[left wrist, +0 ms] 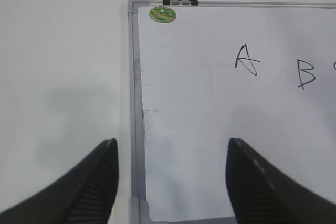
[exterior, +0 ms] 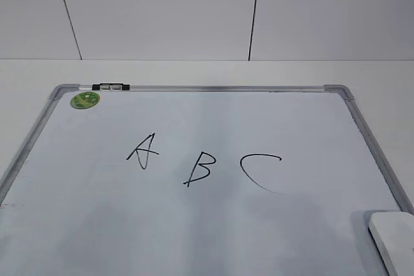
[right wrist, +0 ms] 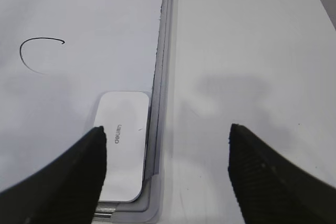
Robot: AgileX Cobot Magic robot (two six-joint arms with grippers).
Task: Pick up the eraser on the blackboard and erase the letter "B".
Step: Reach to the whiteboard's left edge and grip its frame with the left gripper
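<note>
The blackboard [exterior: 213,231] is a white dry-erase board with a grey frame, lying flat on the table. The letter "B" [exterior: 198,169] is drawn in black between an "A" [exterior: 143,150] and a "C" [exterior: 261,169]. The white eraser [exterior: 394,237] lies in the board's near right corner; the right wrist view shows it [right wrist: 125,140] beside the frame. My right gripper [right wrist: 166,142] is open and empty above that corner, its left finger over the eraser's edge. My left gripper [left wrist: 170,153] is open and empty above the board's near left corner. The "B" [left wrist: 305,73] shows there too.
A round green sticker [exterior: 85,100] and a small black-and-silver clip [exterior: 110,86] sit at the board's far left corner. The white table [exterior: 381,75] surrounds the board, with a white wall [exterior: 162,11] behind. Neither gripper shows in the exterior view.
</note>
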